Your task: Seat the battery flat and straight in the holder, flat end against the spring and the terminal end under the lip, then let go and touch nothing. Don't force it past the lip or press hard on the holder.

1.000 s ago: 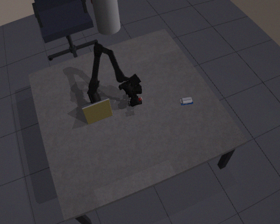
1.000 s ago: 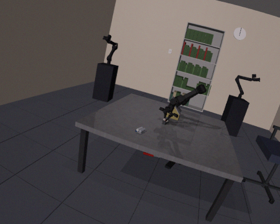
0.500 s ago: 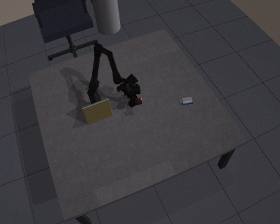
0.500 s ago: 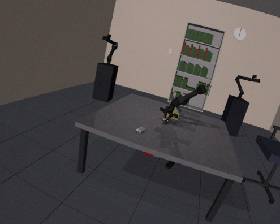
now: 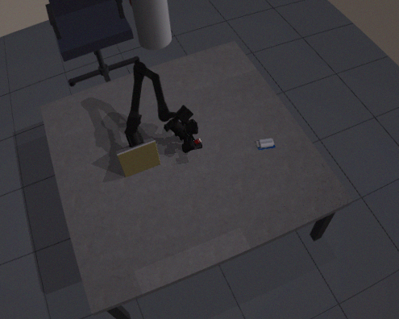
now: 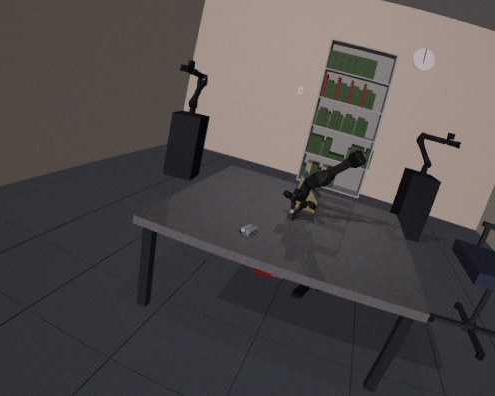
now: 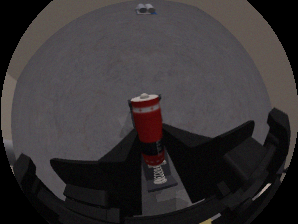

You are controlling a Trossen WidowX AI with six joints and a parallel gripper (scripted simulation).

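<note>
My gripper (image 5: 195,143) (image 6: 295,214) (image 7: 149,129) is shut on a red battery (image 5: 197,142) (image 7: 147,121). The battery's silver-capped end sticks out past the fingertips in the wrist view. The gripper hangs a little above the grey table (image 5: 212,201) (image 6: 223,210), near its middle. The battery holder (image 5: 266,143) (image 6: 249,230) (image 7: 147,8), a dark tray with a spring, sits on the table right under the battery.
A yellow box (image 5: 139,159) (image 6: 310,205) stands at the arm's base, left of the gripper. An office chair (image 5: 89,30) and a grey pillar (image 5: 151,22) are beyond the table's far edge. Two pedestals with arms (image 6: 185,145) (image 6: 415,207) stand off the table.
</note>
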